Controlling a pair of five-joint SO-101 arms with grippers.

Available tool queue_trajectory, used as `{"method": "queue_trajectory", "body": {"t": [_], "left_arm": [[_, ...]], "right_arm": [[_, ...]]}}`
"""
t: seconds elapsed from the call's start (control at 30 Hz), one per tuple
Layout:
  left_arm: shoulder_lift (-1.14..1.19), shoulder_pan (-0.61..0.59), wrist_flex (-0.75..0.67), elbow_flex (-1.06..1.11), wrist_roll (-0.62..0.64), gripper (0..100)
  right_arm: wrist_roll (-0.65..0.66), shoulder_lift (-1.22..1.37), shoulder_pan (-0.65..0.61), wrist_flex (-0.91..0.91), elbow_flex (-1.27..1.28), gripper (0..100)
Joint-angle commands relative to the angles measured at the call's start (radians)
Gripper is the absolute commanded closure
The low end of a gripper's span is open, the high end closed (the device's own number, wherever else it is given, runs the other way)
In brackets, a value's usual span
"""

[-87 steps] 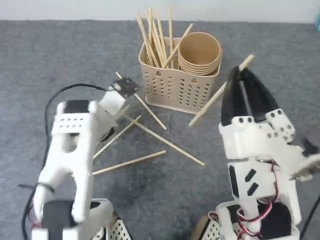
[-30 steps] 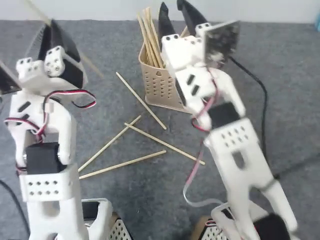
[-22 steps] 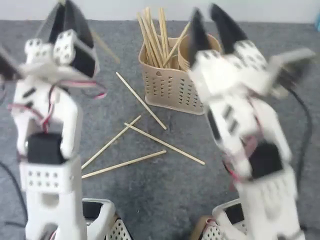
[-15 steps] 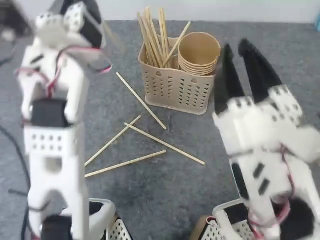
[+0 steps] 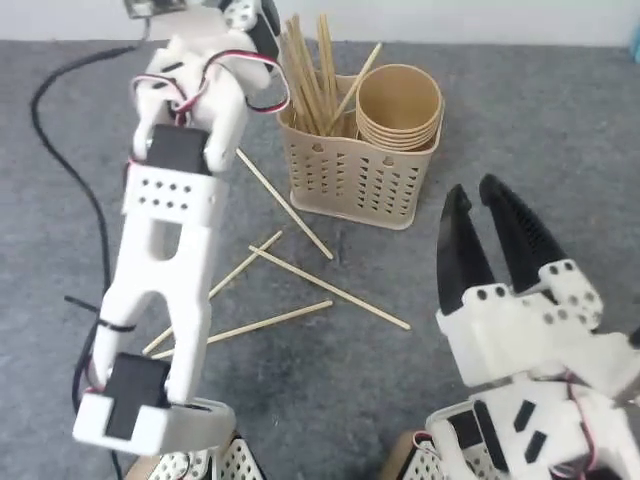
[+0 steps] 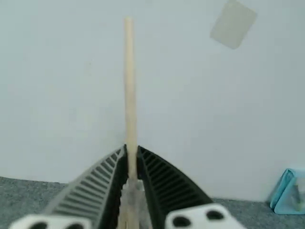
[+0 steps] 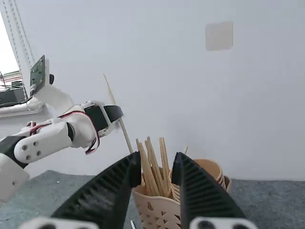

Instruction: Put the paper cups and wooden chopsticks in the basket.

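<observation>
The beige basket (image 5: 352,172) stands at the table's back middle, holding a stack of paper cups (image 5: 399,104) and a bundle of wooden chopsticks (image 5: 308,70). My left gripper (image 5: 262,18) is raised by the basket's back left corner, shut on a single chopstick (image 6: 128,86) that points up past its fingers. In the right wrist view that held chopstick (image 7: 116,112) rises beside the basket (image 7: 157,210). My right gripper (image 5: 480,205) hovers in front of and to the right of the basket, open with nothing between its fingers (image 7: 133,164). Several loose chopsticks (image 5: 330,288) lie on the grey mat.
The loose chopsticks (image 5: 285,205) lie left of and in front of the basket, reaching under my left arm (image 5: 170,230). A light blue object (image 5: 636,42) sits at the far right edge. A white wall (image 6: 214,119) runs behind the table.
My left arm swung from the far left to the basket's back left corner, still holding a chopstick. My right gripper drew back from the basket toward the front right, empty.
</observation>
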Motion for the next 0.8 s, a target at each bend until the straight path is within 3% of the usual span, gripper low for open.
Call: {"method": "queue_trajectory", "body": {"t": [0.0,0.13,0.33,0.57,0.77], "left_arm": [[0.015,0.009,-0.043,-0.056,-0.046,99],[-0.003,0.057,0.028,-0.058,-0.164,95],[-0.068,0.078,0.138,-0.058,-0.121,77],[-0.204,0.040,0.278,-0.058,-0.150,76],[-0.379,-0.087,0.502,-0.054,-0.149,76]], "right_arm": [[-0.008,-0.084,0.008,0.007,0.077,88.3],[-0.008,-0.137,0.008,0.005,0.137,88.3],[-0.008,-0.139,0.008,0.005,0.147,88.3],[-0.008,-0.140,0.007,0.015,0.184,88.3],[-0.008,-0.139,0.007,-0.036,0.411,88.4]]}}
